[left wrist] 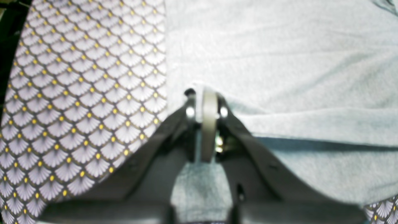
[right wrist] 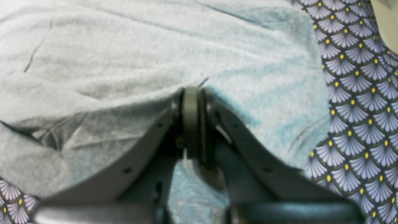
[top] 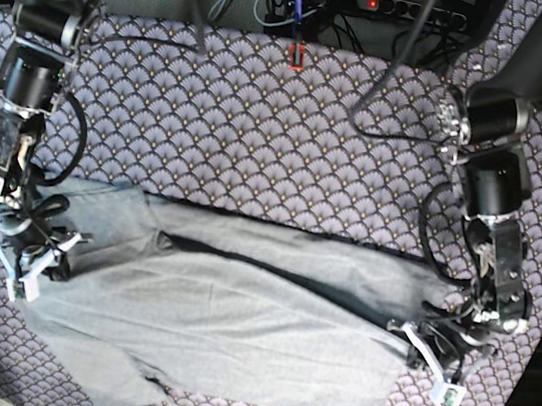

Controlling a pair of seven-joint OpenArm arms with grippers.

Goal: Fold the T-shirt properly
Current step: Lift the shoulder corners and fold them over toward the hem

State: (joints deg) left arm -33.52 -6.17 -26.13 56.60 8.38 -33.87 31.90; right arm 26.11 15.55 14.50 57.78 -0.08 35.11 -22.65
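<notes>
Lying spread across the counter (top: 262,121) from 9 to 3 o'clock in base view, the T-shirt (top: 234,324) is partly folded lengthwise, a dark crease running along its upper part. Left pincer (left wrist: 207,97) at 3 o'clock of base view, jaws pressed together pinching the T-shirt's edge, purple scallop cloth (left wrist: 77,93) at its 9 o'clock in the wrist view. Right pincer (right wrist: 192,90) at 9 o'clock of base view, jaws also clamped on a bunched fold of grey fabric, cloth showing at 3 o'clock in its wrist view
</notes>
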